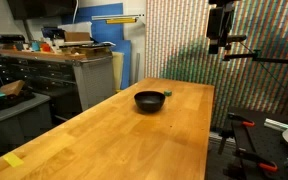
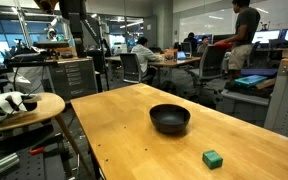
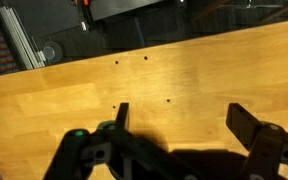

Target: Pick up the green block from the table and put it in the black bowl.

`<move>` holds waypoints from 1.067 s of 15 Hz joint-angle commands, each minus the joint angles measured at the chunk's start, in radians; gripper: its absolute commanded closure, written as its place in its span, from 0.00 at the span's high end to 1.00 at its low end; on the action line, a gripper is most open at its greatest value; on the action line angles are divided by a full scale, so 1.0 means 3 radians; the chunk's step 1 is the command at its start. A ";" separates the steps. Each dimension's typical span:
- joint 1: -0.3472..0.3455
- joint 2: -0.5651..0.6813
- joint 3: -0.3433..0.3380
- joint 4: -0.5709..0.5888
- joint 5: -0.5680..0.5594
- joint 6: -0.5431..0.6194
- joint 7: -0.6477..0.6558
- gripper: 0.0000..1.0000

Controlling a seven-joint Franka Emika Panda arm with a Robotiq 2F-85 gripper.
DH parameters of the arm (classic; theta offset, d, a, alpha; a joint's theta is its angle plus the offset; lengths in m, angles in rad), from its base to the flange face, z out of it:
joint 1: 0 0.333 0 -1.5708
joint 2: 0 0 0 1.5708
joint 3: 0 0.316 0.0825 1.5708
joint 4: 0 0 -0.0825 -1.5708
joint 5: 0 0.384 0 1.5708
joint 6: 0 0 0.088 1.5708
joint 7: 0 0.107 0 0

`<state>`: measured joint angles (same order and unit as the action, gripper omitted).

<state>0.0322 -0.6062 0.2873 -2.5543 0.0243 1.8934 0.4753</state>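
The black bowl sits on the light wooden table. The green block lies on the table a short way from the bowl; in an exterior view it is only a speck beside the bowl's rim. My gripper hangs high above the table's far end, well away from both. In the wrist view its two dark fingers are spread wide with nothing between them, over bare wood. Bowl and block are mostly hidden in the wrist view.
A yellowish tape strip lies near a table corner. A grey workbench with drawers stands beside the table. A round stool-like stand with a white object is near the table's edge. People sit at desks behind.
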 commanded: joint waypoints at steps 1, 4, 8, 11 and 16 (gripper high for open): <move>0.0042 0.0007 -0.0038 0.0009 -0.0023 -0.0004 0.0019 1.00; 0.0003 0.0047 -0.0076 0.0019 -0.0046 0.0042 0.0006 1.00; -0.0087 0.0133 -0.0212 0.0082 -0.0121 0.0103 -0.0028 1.00; -0.0193 0.0218 -0.0342 0.0164 -0.0235 0.0118 -0.0047 1.00; -0.0388 0.0453 -0.0554 0.0328 -0.0396 0.0338 -0.0073 1.00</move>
<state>-0.0524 -0.5309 0.1537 -2.5083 -0.0668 1.9495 0.4706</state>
